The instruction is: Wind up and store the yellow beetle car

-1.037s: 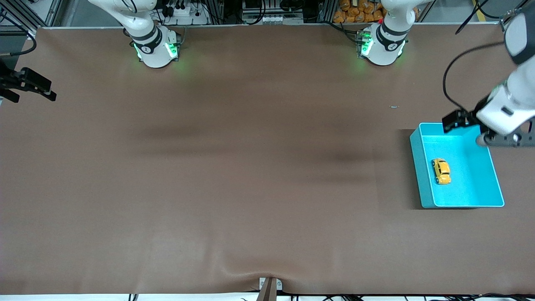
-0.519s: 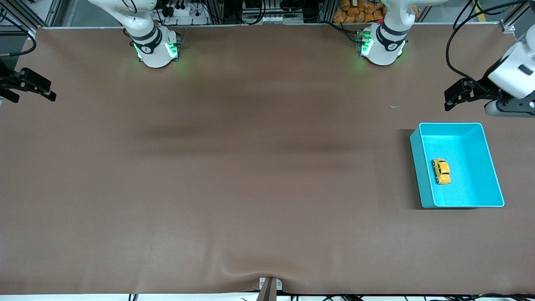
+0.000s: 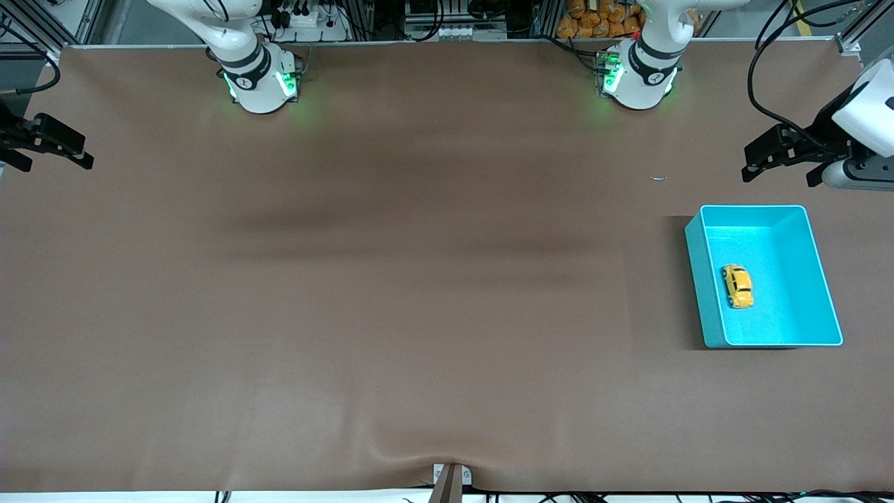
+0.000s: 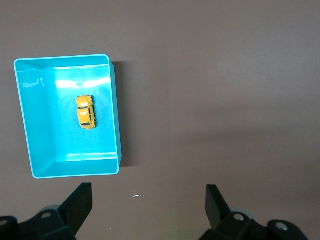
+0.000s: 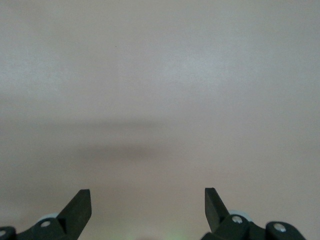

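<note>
Front view: the small rounded yellow beetle car (image 3: 737, 286) lies on the floor of the open cyan plastic bin (image 3: 702, 279), which sits on the brown tabletop (image 3: 419, 279) toward the left arm's end. The left end effector (image 3: 779, 155) hangs above the bare tabletop just clear of the bin's rim, on the side toward the robots' bases, its fingers spread wide and holding nothing. The right end effector (image 3: 42, 143) waits at the right arm's end of the tabletop, also spread and empty.

Left wrist view: the left end effector (image 4: 149, 205) looks straight down. Its two dark fingertips (image 4: 80, 200) stand far apart, and between them is only cloth. The bin and the car inside it are in sight, well apart from the fingertips.

Right wrist view: the right end effector (image 5: 148, 205) shows splayed fingertips over bare brown cloth.

Judging from this, storing looks done, with the car in the bin and nothing gripped. Whether it was wound cannot be told. The next move probably calls only for parking the arms.
</note>
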### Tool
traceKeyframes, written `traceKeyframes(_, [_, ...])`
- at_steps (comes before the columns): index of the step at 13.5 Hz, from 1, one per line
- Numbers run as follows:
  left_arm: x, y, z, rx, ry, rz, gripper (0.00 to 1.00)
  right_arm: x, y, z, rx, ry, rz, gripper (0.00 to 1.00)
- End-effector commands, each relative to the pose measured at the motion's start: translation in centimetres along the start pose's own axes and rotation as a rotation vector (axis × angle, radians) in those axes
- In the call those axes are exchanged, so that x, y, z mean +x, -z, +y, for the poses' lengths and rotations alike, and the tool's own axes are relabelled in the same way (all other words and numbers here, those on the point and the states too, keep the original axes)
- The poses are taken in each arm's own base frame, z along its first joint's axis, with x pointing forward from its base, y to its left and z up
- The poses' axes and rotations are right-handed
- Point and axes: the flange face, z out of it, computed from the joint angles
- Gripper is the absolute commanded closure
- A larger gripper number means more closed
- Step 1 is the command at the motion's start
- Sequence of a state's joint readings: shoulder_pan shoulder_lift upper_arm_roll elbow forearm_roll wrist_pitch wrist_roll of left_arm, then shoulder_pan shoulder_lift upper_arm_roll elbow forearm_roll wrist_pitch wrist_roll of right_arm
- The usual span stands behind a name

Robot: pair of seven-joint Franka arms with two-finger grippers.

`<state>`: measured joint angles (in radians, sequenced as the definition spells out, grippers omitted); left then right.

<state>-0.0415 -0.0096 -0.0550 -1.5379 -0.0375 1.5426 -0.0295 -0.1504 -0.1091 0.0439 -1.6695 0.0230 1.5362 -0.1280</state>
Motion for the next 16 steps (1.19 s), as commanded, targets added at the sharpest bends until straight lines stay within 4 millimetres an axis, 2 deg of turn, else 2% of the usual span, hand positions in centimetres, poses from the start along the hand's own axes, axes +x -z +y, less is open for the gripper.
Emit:
traceKeyframes(1, [0.34, 0.30, -0.32, -0.009, -0.015, -0.011, 0.00, -0.06, 0.19, 0.34, -0.003, -0.015, 0.005, 0.00])
traceKeyframes(16, [0.08, -0.18, 0.20, 0.025, -0.016, -0.041, 0.00, -0.04, 0.20, 0.36, -0.005, -0.014, 0.007, 0.00])
